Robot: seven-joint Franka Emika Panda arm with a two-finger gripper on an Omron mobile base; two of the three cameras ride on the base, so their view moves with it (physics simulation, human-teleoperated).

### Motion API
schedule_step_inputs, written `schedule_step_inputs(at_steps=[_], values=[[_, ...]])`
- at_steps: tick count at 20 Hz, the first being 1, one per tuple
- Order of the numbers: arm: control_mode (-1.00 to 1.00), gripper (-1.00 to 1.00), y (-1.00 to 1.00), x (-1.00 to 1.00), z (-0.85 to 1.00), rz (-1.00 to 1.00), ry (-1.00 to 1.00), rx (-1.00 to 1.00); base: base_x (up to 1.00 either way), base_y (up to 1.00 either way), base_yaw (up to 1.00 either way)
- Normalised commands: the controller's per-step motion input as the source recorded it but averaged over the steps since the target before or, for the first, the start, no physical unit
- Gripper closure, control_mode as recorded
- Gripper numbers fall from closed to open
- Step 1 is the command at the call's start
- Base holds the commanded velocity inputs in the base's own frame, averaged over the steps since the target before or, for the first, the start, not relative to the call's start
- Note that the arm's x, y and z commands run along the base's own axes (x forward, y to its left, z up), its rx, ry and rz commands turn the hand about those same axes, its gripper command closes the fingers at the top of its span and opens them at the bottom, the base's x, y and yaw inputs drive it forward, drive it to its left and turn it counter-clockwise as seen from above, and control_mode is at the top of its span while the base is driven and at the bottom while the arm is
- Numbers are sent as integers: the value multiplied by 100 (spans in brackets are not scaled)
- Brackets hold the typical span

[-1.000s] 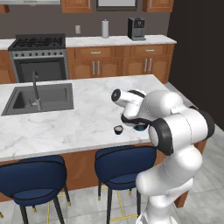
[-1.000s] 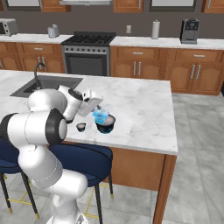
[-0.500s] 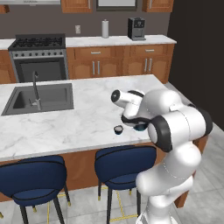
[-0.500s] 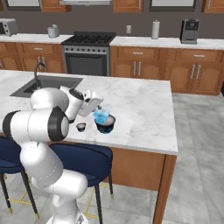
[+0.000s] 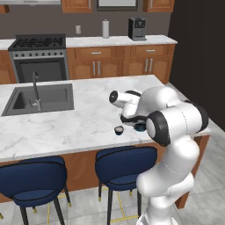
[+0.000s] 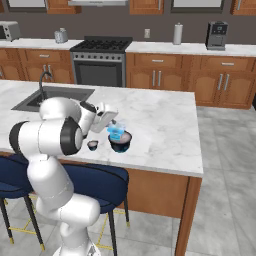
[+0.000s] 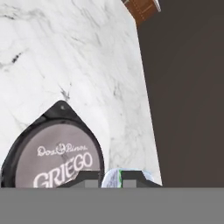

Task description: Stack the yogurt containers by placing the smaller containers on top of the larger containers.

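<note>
The wide dark tub [image 6: 120, 144] stands near the island's front edge; the hand view shows its grey "GRIEGO" lid [image 7: 57, 153]. My gripper [image 6: 113, 128] hangs just over the tub, shut on the small translucent light-blue cup [image 6: 116, 133]. In the hand view the cup [image 7: 112, 179] sits between my fingertips [image 7: 133, 177], off the lid's right side. Whether the cup touches the lid I cannot tell. The tiny dark cup [image 6: 92, 145] with a pale top rests on the marble left of the tub, apart from it, and also appears as the tiny cup [image 5: 118, 130] in the left base view.
The marble island [image 6: 160, 125] ends close on the tub's right and front. A sink with a faucet [image 5: 37, 94] is set into its left part. Blue stools [image 5: 125, 162] stand below the front edge. Stove and cabinets line the back wall.
</note>
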Motion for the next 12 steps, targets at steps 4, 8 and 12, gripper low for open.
schedule_step_inputs(at_steps=[4,8,12], values=[[-100,100,1,12,-25,0,-2,-3,0,0,0],[-100,100,0,15,-18,0,0,-1,0,0,0],[-100,100,0,17,-14,0,-1,-1,0,0,0]])
